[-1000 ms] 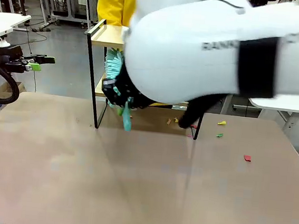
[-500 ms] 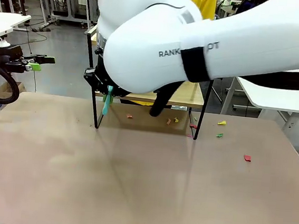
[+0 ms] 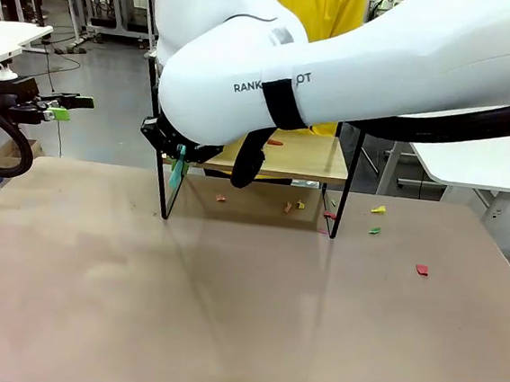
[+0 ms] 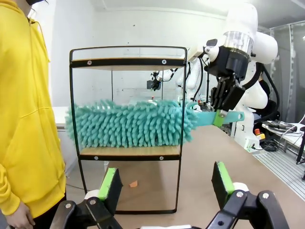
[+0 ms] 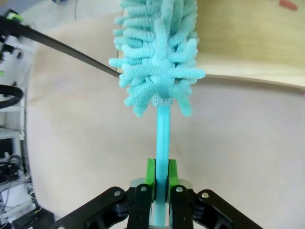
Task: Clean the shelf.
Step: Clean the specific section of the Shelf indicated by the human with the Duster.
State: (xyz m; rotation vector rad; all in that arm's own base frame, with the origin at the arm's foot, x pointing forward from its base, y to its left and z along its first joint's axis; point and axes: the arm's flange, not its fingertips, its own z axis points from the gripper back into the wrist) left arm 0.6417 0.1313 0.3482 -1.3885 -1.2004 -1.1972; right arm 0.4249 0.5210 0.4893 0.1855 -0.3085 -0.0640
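The shelf (image 3: 308, 160) stands at the far side of the worktop (image 3: 225, 315), about mid-width, with a person in a yellow top (image 4: 28, 119) just behind it. The right arm reaches across to the shelf's left end. The right tool (image 5: 161, 191) is clamped on the flat handle of a teal duster (image 4: 128, 124), whose fluffy head lies between the two boards, just above the lower board (image 4: 128, 151), spanning most of its width. The left tool (image 4: 166, 182) hangs off to the side with its pads spread wide and nothing between them, pointed at the shelf's end frame.

The cleaning looks partly done. Small coloured scraps lie on the worktop under and beside the shelf: an orange one (image 3: 288, 207), a yellow one (image 3: 378, 209), a green one (image 3: 374, 230) and a red one (image 3: 422, 269) farther out. These are probably sweepings off the boards. A red scrap (image 3: 275, 142) lies on the lower board near its middle, so that tier is not finished. The top board (image 4: 126, 62) is seen edge-on, so whether it is clean cannot be told. The litter on the worktop may also need clearing.
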